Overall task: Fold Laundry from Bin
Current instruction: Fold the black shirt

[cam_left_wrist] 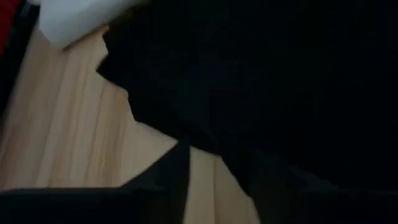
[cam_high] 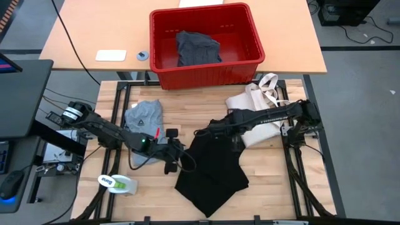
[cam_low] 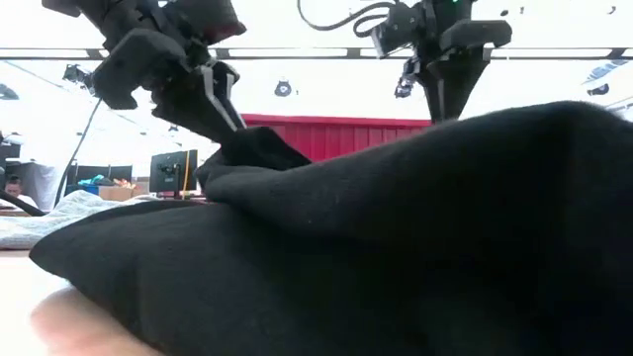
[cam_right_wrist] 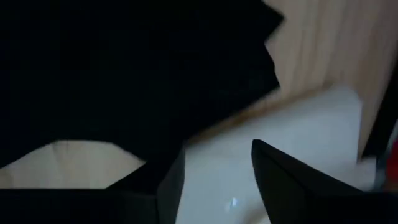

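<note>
Black garment (cam_high: pixel 210 172) lies at frame centre on the table (cam_high: pixel 262 165); left gripper (cam_high: pixel 177 152) and right gripper (cam_high: pixel 201 133) at its upper edge, both opening.

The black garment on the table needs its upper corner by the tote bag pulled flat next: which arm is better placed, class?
Probably the right: its pincer sits at the black garment's upper edge, beside the tote bag; the left pincer is on the opposite side.

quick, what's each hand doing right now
left hand: at the left edge of the black garment; fingers opening.
right hand: fingers apart over the garment's top edge, holding nothing.
</note>
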`<state>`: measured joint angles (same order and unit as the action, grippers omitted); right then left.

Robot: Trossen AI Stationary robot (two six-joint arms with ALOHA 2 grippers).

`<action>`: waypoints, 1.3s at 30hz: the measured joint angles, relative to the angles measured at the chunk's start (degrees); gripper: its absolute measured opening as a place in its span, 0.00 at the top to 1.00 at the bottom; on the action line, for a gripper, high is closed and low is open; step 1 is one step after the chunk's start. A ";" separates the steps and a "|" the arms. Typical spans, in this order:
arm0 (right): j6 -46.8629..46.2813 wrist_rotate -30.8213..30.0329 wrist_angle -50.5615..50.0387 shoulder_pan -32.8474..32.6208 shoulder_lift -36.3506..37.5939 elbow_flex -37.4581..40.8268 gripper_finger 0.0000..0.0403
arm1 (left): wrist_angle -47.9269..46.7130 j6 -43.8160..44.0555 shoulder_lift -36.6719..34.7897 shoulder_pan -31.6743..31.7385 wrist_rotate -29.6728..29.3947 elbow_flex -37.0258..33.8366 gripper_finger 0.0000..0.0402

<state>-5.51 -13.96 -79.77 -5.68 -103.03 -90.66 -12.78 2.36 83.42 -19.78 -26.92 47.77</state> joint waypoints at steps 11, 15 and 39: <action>-13.35 2.64 -0.32 -8.74 1.45 -1.78 0.50 | -9.92 3.03 -1.84 -5.61 -4.97 0.03 0.33; -18.43 3.13 8.05 -15.22 1.49 -0.89 0.50 | -14.04 7.82 -2.37 -7.56 -9.83 -0.09 0.34; -44.52 -20.13 60.51 -30.94 0.95 32.75 0.50 | 24.69 -3.53 17.39 -0.66 -15.39 0.00 0.54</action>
<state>-50.03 -34.09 -19.26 -36.61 -102.08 -57.91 11.91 -1.17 100.81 -20.45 -42.31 47.77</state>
